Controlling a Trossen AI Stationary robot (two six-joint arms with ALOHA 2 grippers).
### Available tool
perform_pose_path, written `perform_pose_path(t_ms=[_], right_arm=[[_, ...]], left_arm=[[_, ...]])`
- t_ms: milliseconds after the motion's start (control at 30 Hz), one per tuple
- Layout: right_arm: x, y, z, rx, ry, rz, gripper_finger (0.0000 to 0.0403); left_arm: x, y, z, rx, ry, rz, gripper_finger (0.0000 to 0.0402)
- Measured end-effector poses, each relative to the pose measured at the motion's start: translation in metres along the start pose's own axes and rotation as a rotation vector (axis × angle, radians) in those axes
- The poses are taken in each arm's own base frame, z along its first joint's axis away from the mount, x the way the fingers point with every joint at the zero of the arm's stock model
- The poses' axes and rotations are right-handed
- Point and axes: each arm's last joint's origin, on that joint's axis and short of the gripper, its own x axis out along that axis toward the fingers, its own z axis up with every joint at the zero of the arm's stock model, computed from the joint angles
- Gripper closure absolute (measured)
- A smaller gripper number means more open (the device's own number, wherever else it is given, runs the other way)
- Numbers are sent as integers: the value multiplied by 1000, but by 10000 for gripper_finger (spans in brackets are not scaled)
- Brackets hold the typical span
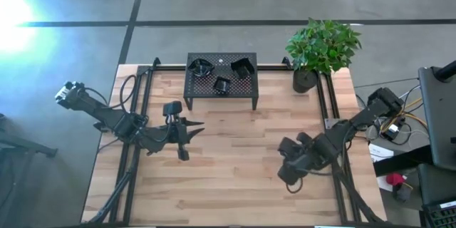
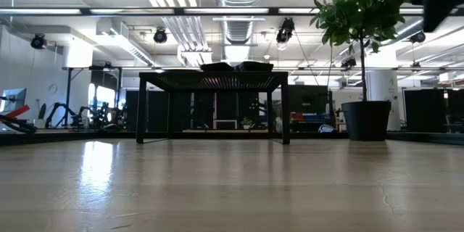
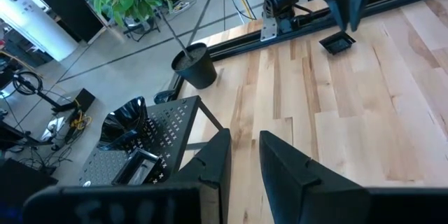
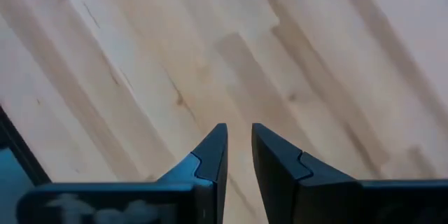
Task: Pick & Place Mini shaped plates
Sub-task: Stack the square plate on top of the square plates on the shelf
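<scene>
Plates on rack: three mini shaped plates sit on the black perforated rack point(image 1: 221, 78) at the middle of the desk's far edge: a rounded one point(image 1: 200, 66) at the rack's far-left corner, a square one point(image 1: 243, 67) at its far-right corner, a smaller one point(image 1: 222, 84) near its front edge.

Plate off rack: the left wrist view shows one more square plate point(image 3: 338, 43) flat on the boards by the rail on the desk's right side, directly under the other arm's fingers. It is hidden beneath that arm in the high view.

Left gripper point(image 1: 187, 136): over the desk's left half, in front of the rack's left end. Jaws a narrow gap apart, nothing between them.

Right gripper point(image 1: 291, 171): over the desk's right half, toward the near edge. Jaws parted by a small gap in its own wrist view, holding nothing, bare wood below.

Plant pot point(image 1: 305, 80): far-right corner of the desk, beside the rack.

Progress (judgement): three plates look placed, at least one left on the desk. Total count not visible, so the fraction done is uncertain.

Low view: rack and pot visible, the right gripper at the top-right corner of the picture.
</scene>
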Motion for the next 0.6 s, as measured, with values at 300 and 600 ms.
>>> perform_pose_path(t_ms=[300,600], right_arm=[[23,-7,-49,312,143,-87,344],[51,-27,-78,481,184,-225,343]], left_arm=[[0,0,0,21,1,0,330],[0,0,0,22,1,0,330]])
